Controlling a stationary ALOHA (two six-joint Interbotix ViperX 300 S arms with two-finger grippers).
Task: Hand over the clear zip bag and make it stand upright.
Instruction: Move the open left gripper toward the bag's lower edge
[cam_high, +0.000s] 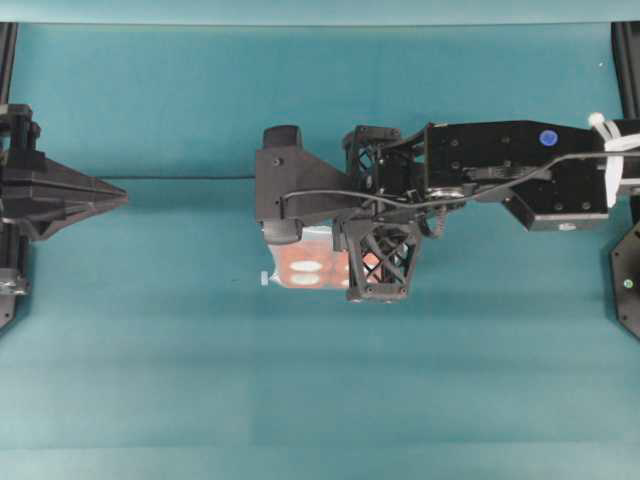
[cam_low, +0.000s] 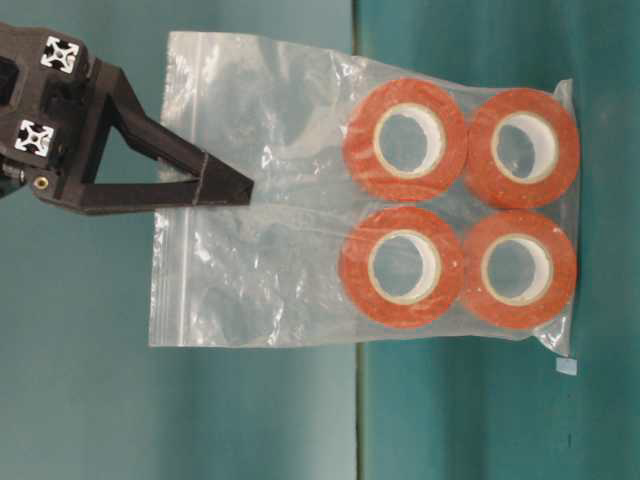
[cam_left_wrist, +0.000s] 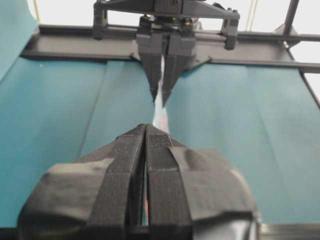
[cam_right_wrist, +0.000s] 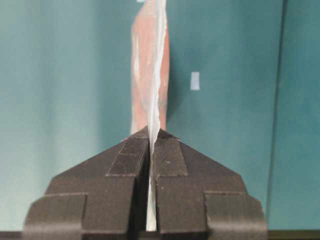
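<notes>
The right tool (cam_right_wrist: 150, 145) pinches the clear zip bag (cam_low: 280, 240) by its empty half, holding it above the teal worktop (cam_high: 150, 350). 4 orange rolls (cam_low: 405, 265) fill the far end. The left tool (cam_high: 118, 196) waits well apart, pressed together.

Even, soft lighting throughout; near tool surfaces blur in both wrist views.

Black right gripper (cam_right_wrist: 150, 145) clamped on clear crinkly plastic zip bag (cam_right_wrist: 152, 75), edge-on; orange-red rolls (cam_right_wrist: 145, 55) beyond gripper; teal tabletop (cam_right_wrist: 60, 90) behind.
</notes>
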